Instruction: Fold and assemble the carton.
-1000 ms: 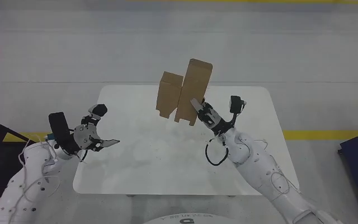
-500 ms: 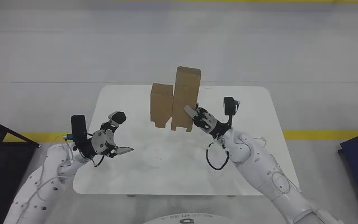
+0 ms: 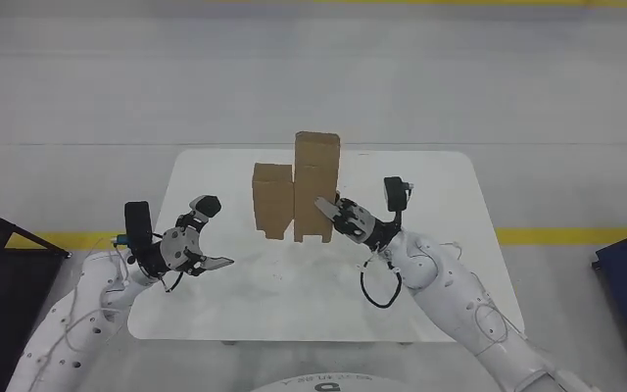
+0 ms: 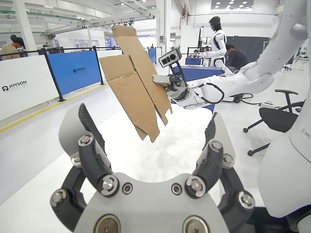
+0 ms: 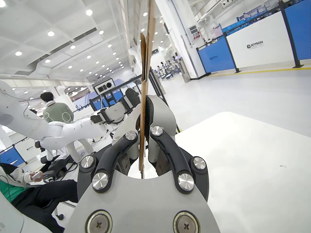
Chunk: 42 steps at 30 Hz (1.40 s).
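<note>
Carton (image 3: 296, 191) drifting leftward above the table (image 3: 441, 284), right gripper (image 3: 329, 209) clamping its edge, left gripper (image 3: 217, 233) hanging with fingers spread apart

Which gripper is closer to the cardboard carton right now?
Right. The right gripper is shut on the carton at its edge, holding it up. The left gripper is open and apart from the carton, off to its side.

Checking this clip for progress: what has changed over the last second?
The right gripper swung the flat carton toward the left gripper and straightened it upright. The left gripper came in over the table edge, then halted. Unchanged: right gripper shut on the carton, left gripper open and empty.
</note>
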{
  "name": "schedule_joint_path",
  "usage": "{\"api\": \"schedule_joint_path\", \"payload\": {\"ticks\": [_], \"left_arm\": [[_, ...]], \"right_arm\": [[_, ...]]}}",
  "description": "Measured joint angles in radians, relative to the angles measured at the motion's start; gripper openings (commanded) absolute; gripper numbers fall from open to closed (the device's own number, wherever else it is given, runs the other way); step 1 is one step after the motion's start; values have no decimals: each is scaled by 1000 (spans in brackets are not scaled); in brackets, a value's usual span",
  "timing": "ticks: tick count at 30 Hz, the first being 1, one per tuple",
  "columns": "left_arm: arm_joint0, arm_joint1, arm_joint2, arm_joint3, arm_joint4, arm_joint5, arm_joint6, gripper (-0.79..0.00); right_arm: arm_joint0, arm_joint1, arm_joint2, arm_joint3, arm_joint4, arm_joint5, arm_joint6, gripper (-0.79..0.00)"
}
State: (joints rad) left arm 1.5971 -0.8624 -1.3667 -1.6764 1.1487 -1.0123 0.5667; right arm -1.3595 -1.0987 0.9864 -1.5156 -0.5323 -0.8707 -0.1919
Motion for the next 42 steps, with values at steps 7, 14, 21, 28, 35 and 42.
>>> {"api": "schedule_joint_path", "payload": {"ticks": [7,14,21,28,35,42], "left_arm": [[3,-1,11,-4,-15,1,-29,0],[-44,14,102,36,-165,0,-122,-219],[-180,59,299,118,-409,0,-193,-317],[-286,112,392,148,-504,0,-315,-305],[-328,150,454,132,-517,0,-277,-252],[-352,190,512,137,-464,0,-180,-354]], "right_arm": [[-2,-5,-1,-20,13,18,-8,-785],[37,-21,-15,10,136,-8,2,-785],[59,-26,-37,25,122,-10,123,-785],[68,-25,-41,32,95,-42,223,-785],[68,-20,-33,38,83,-71,302,-785],[70,-15,-27,41,87,-85,358,-785]]}}
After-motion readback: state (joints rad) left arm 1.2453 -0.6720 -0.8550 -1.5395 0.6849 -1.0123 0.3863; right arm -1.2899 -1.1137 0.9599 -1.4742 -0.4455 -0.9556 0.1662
